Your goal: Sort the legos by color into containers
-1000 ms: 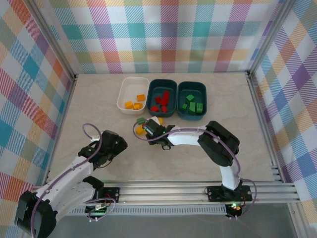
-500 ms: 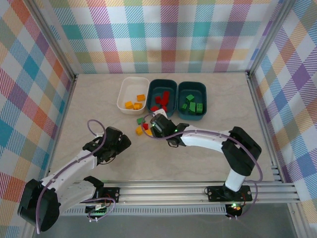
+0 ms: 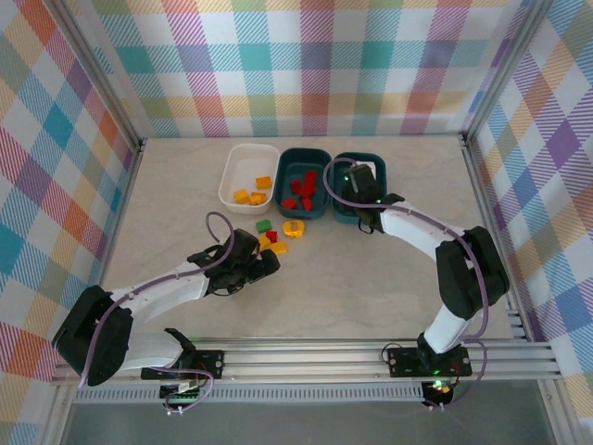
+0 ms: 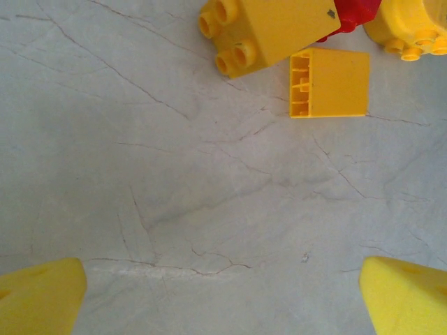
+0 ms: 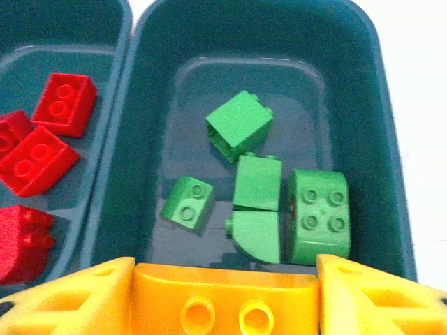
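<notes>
Right gripper (image 5: 223, 279): clamped on a yellow-orange brick (image 5: 223, 307), studs facing the camera, one yellow finger (image 5: 77, 300) at either end of it.
Right gripper position: above the right teal tray (image 5: 387, 160), at the tray's 6 o'clock rim in the right wrist view.
Right teal tray contents: five green bricks (image 5: 239, 124) lying loose on the floor, none touching the held brick.
Middle teal tray (image 3: 321, 204): at 9 o'clock of the right tray, walls touching; holds red bricks (image 5: 64, 103).
White tray (image 3: 248, 153): at 9 o'clock of the middle tray; holds a few orange bricks (image 3: 263, 183).
Left gripper (image 4: 222, 296): spread wide, nothing between the fingers; low over the bare table (image 4: 174, 174).
Loose pile: at 12 o'clock of the left gripper in the left wrist view; two yellow bricks (image 4: 328, 82), a red brick (image 4: 356, 10) and a yellow ring (image 4: 412, 24).
Loose pile, top view: at 6 o'clock of the middle tray, with a green brick (image 3: 264, 225) at its 10 o'clock edge.
</notes>
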Robot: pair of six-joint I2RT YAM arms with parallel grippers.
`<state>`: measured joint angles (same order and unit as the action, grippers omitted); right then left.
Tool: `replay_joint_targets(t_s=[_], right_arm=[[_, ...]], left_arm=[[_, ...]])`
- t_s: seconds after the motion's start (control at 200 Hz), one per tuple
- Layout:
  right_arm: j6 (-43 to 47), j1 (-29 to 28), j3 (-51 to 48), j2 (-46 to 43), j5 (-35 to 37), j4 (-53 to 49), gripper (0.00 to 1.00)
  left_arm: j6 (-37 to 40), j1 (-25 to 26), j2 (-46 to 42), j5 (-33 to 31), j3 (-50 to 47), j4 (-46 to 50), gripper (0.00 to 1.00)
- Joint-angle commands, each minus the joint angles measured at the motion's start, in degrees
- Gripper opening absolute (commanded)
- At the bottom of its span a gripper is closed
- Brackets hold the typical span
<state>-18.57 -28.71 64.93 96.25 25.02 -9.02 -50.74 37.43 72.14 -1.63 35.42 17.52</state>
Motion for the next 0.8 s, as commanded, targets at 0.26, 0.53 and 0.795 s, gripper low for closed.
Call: replay_joint_targets(t_s=[0.26, 0.53, 0.795], right_arm=[[-1.48, -8.49, 12.25, 5.63, -10.85, 0.67, 0.6], [1.26, -14.4, 34.6, 24.84, -16.47, -2.07, 0.61], [4.71, -14.53, 55.8, 38.39, -17.19, -12.3, 0.61]], left_arm=[[-4.48, -16.09, -9.0, -2.45, -3.9, 14.32, 1.0], [-1.89, -21.87, -11.92, 4.09, -6.41, 14.75, 1.0], [0.21, -21.87, -11.11, 7.83, -7.86, 11.96, 1.0]])
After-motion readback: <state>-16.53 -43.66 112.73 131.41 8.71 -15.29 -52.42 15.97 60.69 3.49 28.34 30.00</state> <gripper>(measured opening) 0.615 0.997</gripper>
